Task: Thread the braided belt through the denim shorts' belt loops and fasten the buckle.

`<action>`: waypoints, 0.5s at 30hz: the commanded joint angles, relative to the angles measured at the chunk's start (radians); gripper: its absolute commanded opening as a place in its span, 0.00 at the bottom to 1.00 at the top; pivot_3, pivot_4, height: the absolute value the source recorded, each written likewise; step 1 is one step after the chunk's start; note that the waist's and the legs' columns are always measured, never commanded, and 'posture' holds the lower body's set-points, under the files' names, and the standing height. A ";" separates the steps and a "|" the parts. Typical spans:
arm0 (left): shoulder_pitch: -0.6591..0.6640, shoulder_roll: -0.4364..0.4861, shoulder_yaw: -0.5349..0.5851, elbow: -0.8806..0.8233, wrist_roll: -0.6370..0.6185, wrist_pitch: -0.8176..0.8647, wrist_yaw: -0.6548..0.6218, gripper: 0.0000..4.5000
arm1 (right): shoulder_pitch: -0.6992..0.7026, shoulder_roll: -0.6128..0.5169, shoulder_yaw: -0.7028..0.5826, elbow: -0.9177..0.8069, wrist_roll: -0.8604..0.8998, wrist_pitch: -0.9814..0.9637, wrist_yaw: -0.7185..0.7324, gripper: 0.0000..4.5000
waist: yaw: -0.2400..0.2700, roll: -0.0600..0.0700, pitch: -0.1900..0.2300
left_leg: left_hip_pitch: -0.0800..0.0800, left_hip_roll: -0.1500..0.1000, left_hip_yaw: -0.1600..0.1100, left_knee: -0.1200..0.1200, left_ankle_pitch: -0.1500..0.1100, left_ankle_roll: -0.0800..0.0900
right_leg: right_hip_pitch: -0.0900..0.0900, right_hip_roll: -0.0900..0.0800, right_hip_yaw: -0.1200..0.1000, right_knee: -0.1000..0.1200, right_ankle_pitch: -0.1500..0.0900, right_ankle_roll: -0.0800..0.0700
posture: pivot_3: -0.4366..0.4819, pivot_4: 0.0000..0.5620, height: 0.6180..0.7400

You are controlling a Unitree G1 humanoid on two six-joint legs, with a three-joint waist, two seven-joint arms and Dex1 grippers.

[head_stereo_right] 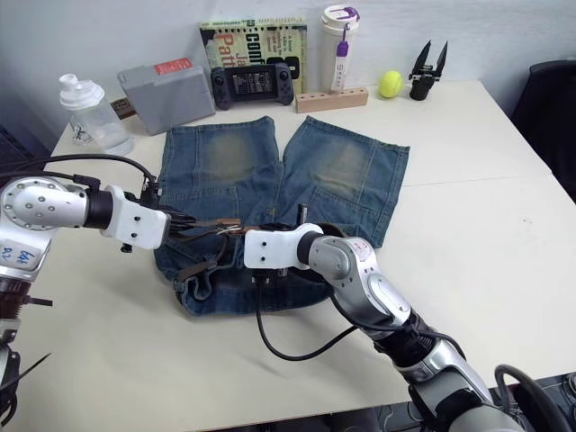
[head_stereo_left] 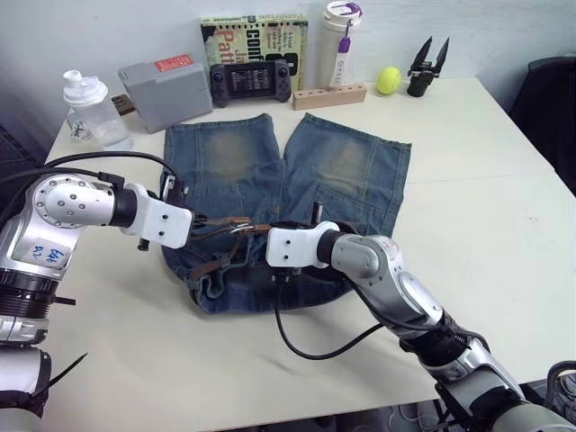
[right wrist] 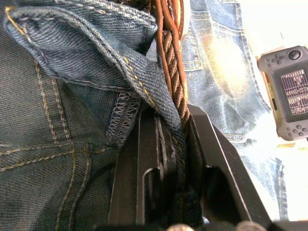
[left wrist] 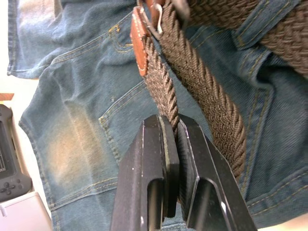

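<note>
The right hand (right wrist: 168,144) sits nearest, pressed together on the braided belt (left wrist: 202,91) with a fold of waistband denim caught alongside the strap. To its left, over the left side of the denim shorts (head_stereo_left: 270,180), the left hand (left wrist: 175,144) pinches the same belt a little way from the buckle (left wrist: 154,19) and its brown leather end. The belt runs along the waistband between the two hands, partly bunched, and how many belt loops (right wrist: 144,91) it has passed cannot be told. The woven strap looks light, limp and grippy, so it should bend freely and sag when lifted; the leather end and the metal frame are the only stiff parts and probably the best places to hold for fastening. The shorts are soft and likely to drag with any pull. They lie flat on the table (head_stereo_left: 468,180), legs pointing away.
</note>
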State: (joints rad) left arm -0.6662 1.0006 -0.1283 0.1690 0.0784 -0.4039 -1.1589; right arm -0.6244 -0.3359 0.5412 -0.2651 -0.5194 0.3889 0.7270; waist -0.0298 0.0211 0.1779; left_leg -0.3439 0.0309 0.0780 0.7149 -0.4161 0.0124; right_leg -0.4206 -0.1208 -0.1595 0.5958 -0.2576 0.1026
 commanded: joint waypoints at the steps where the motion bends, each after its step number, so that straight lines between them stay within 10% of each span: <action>1: -0.001 0.001 0.012 -0.019 -0.030 -0.009 -0.011 0.00 | -0.031 0.014 -0.033 -0.021 -0.003 -0.023 -0.026 0.01 | 0.000 0.000 0.000 | 0.000 0.000 0.000 0.000 0.000 0.000 | 0.000 0.000 0.000 0.000 0.000 0.000 | 0.48 0.27 0.88; 12: 0.089 -0.092 0.096 -0.093 -0.126 0.212 0.105 0.00 | 0.155 -0.091 -0.034 -0.127 0.007 0.047 0.059 0.01 | 0.001 -0.001 0.000 | -0.008 0.000 0.000 0.003 0.000 0.000 | -0.009 0.000 0.000 0.004 0.000 0.000 | 0.48 0.27 0.88; 15: 0.179 -0.157 0.125 -0.229 -0.197 0.355 0.159 0.00 | 0.199 -0.125 -0.048 -0.146 -0.004 0.055 0.054 0.29 | 0.002 -0.001 -0.001 | -0.008 0.000 -0.001 0.004 0.000 0.000 | -0.009 -0.001 0.001 0.005 0.000 0.000 | 0.48 0.27 0.88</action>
State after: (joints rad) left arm -0.5121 0.8583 -0.0462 0.0338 -0.0600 -0.1234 -1.0385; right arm -0.4398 -0.4462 0.5234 -0.3739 -0.5121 0.4378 0.7813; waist -0.0273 0.0203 0.1774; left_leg -0.3521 0.0304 0.0774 0.7191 -0.4160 0.0123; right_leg -0.4293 -0.1221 -0.1588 0.6011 -0.2575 0.1026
